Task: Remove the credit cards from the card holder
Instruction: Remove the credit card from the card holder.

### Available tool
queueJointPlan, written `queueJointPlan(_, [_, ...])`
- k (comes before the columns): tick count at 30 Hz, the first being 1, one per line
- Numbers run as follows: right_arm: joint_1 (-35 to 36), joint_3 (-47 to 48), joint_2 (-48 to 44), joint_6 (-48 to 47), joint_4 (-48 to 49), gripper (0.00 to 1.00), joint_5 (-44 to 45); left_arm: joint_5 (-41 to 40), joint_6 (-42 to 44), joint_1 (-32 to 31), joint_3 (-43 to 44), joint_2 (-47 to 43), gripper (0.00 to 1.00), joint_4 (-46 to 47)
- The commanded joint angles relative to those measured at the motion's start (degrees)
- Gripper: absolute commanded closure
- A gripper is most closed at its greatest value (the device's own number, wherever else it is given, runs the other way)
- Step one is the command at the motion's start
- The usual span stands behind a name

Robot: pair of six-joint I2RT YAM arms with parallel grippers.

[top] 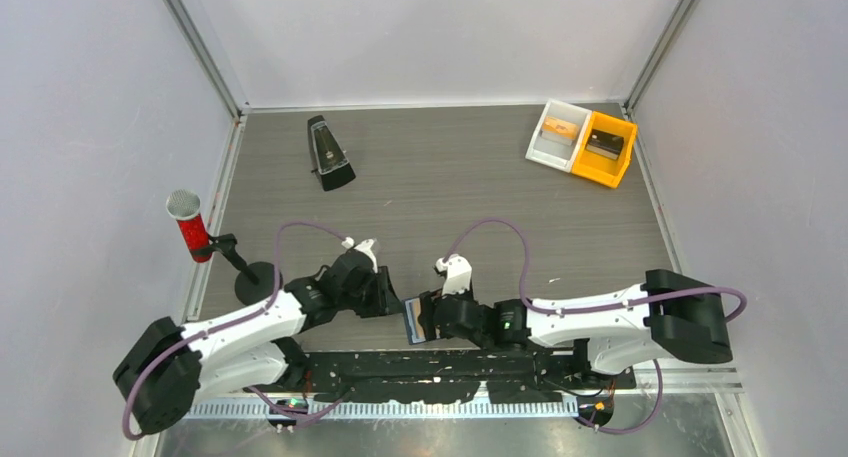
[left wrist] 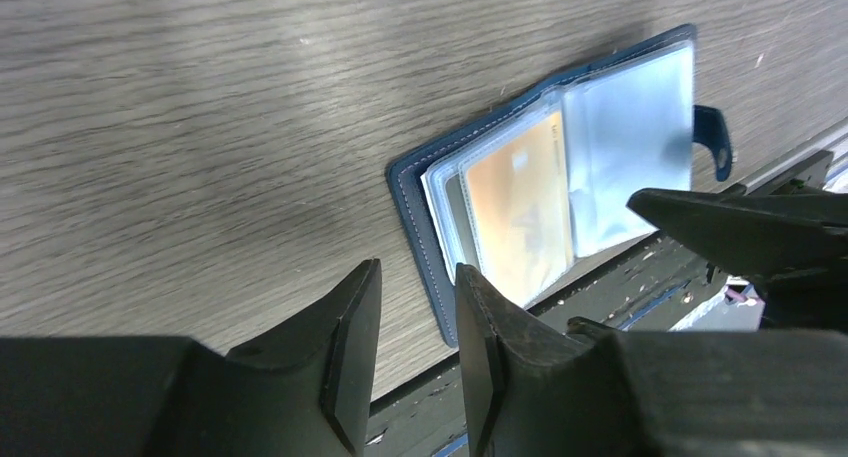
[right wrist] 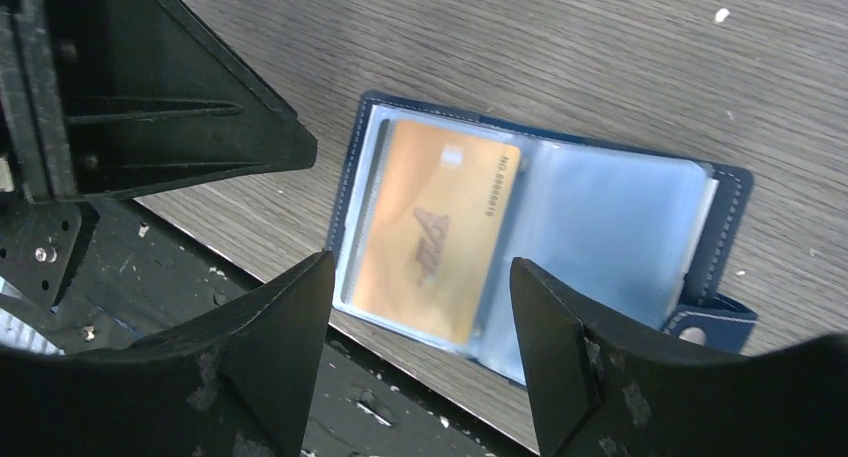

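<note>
A grey wood-grain table is shown, with the card holder laid open flat at its near edge between both grippers. The left gripper is held narrowly parted, grasping nothing; the right gripper is spread wide, released, above the orange-yellow credit card, which is sleeved in the half nearer the left gripper. The snap tab is seen opposite.
</note>
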Motion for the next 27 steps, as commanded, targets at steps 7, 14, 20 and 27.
queueJointPlan(7, [0.7, 10.9, 9.6, 5.6, -9.2, 0.24, 4.5, -9.4, -1.1, -0.1, -2.1, -16.2, 0.60, -8.2])
queueJointPlan(14, [0.8, 15.5, 15.1, 6.9, -13.4, 0.20, 4.8, -11.3, -0.9, -0.1, -2.7, -22.7, 0.59, -12.1])
queueJointPlan(20, [0.7, 16.9, 18.6, 7.5, -15.3, 0.19, 5.0, -10.6, -0.7, -0.1, -2.7, -23.8, 0.59, -12.7])
queueJointPlan(27, [0.7, 15.8, 19.1, 7.5, -13.9, 0.28, 4.6, -10.4, -0.8, -0.1, -3.3, -24.2, 0.59, -12.2])
